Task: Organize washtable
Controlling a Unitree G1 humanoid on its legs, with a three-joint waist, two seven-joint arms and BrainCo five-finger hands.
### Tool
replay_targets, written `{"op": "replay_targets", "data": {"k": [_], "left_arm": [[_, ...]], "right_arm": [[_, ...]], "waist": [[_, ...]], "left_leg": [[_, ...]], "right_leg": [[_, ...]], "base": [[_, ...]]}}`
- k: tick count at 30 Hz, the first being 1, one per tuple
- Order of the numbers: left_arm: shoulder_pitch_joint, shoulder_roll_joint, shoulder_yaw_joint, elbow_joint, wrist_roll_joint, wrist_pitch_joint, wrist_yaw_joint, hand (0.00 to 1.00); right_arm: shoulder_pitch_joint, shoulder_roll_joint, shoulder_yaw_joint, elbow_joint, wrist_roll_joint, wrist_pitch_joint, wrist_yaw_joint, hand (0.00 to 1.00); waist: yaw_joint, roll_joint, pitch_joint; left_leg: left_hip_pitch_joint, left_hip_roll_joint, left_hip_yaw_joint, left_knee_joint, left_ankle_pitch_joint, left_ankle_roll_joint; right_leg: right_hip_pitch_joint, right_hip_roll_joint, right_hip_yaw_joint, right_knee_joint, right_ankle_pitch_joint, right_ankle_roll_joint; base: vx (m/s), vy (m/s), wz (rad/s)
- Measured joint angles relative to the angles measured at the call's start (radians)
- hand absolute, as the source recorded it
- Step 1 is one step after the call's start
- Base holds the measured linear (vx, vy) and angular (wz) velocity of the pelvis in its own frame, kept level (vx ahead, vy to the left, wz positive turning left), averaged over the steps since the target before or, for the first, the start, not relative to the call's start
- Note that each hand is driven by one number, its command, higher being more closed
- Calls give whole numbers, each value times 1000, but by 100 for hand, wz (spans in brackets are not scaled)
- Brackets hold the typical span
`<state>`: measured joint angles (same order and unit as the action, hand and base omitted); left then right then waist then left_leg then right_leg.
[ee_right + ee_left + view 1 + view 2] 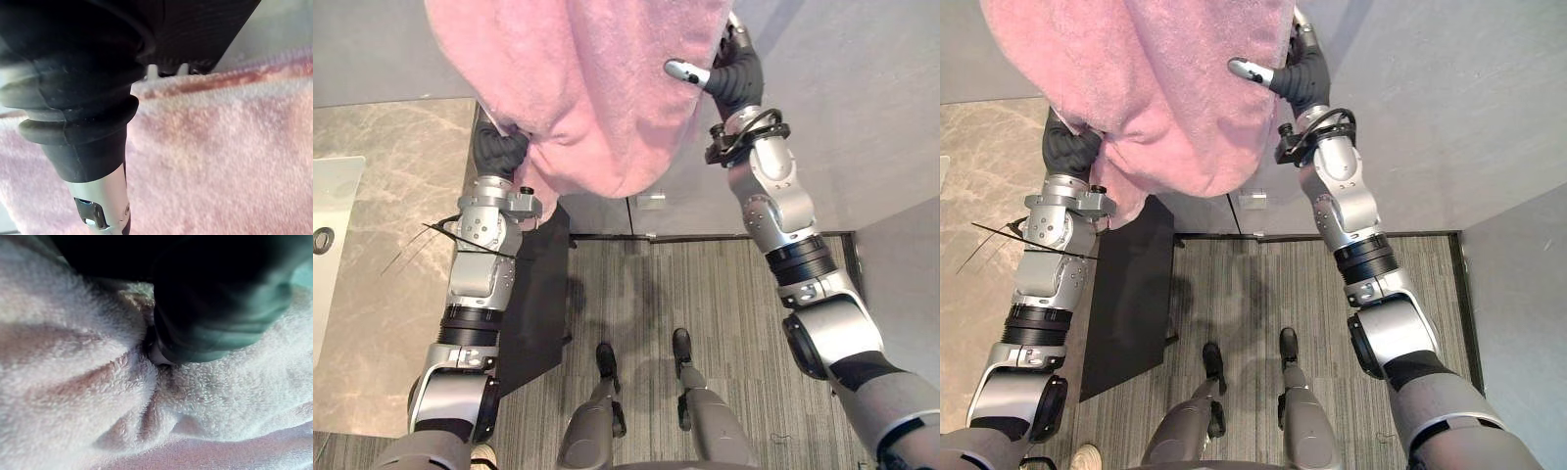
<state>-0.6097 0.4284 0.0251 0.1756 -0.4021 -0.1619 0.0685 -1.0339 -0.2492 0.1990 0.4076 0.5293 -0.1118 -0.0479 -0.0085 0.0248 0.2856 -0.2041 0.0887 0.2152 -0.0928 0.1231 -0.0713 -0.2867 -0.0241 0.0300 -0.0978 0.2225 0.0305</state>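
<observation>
One towel (597, 98) in closed left robot hand

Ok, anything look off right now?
The pink towel hangs bunched and lopsided: gathered into folds at the left hand, flatter toward the right hand, covering the top of the head views.

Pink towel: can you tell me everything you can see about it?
The pink towel is fluffy, looped cloth with a flatter hem band along one edge. It is held up in the air, close to the head camera. It hangs bunched and creased, its lower edge drooping in a rounded fold. The right hand is open at its right edge, thumb lying over the front. The left hand meets its gathered lower left corner, where the cloth puckers into deep folds.
</observation>
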Motion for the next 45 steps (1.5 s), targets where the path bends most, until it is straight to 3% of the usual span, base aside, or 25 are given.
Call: {"op": "replay_targets", "data": {"k": [1, 12, 17, 25, 36, 37, 40, 41, 45], "left_arm": [[-2, -2, 0, 3, 1, 0, 0, 100], [-19, -26, -13, 27, 2, 0, 10, 100], [-19, -26, -13, 27, 3, 0, 8, 100], [-19, -26, -11, 14, 3, 0, -6, 100], [-11, -30, -11, 13, 3, 0, -24, 100], [0, -30, -11, 13, 3, 0, -24, 100], [19, -36, -11, 13, 3, 0, -25, 100], [22, -37, -11, 13, 4, 0, -25, 0], [38, -43, 4, 13, 4, 0, -24, 0]], "right_arm": [[-2, 15, 3, 0, -21, 3, 0, 100], [-22, 46, 16, 9, -112, 13, -18, 100], [-22, 15, -50, 8, -144, 14, -20, 100], [27, -59, -90, -46, -134, 14, -10, 100], [88, -76, -90, -82, -96, 14, 22, 100], [94, -76, -88, -82, -96, 14, 30, 0], [116, -76, -83, -82, -97, 14, 32, 0], [121, -76, -83, -83, -97, 14, 33, 0], [135, -76, -84, -83, -86, 14, 32, 0]], "waist": [[0, 0, 0], [2, 0, 0], [-2, 0, 0], [-15, -1, -2], [-31, -3, -13], [-31, -3, -19], [-28, -4, -38], [-27, -4, -42], [-26, -8, -54]], "left_leg": [[0, 1, 0, 0, 0, 0], [-2, 4, 1, 0, 0, -1], [-2, 3, 0, 0, 0, -1], [10, 3, 11, 0, 0, -1], [32, 9, 35, 0, -1, -1], [32, 10, 35, -1, -1, -1], [32, 12, 34, -1, -1, -1], [32, 11, 34, -1, -1, -1], [32, 11, 31, -2, -1, -1]], "right_leg": [[0, 1, 0, 0, 0, 0], [-2, 4, 1, 0, 0, 0], [-2, 4, 1, 0, 0, 0], [4, 5, 12, 0, 0, 0], [15, 5, 32, 0, 0, 3], [15, 6, 31, 0, 0, 4], [15, 6, 28, 0, -1, 4], [16, 6, 28, 0, -1, 4], [17, 5, 25, 0, -1, 4]], "base": [[0, 0, 0], [0, 0, 0], [0, 0, 0], [1, 3, -3], [-1, 6, -5], [0, 0, 0], [0, 0, 0], [0, 0, 0], [0, 0, 0]]}}
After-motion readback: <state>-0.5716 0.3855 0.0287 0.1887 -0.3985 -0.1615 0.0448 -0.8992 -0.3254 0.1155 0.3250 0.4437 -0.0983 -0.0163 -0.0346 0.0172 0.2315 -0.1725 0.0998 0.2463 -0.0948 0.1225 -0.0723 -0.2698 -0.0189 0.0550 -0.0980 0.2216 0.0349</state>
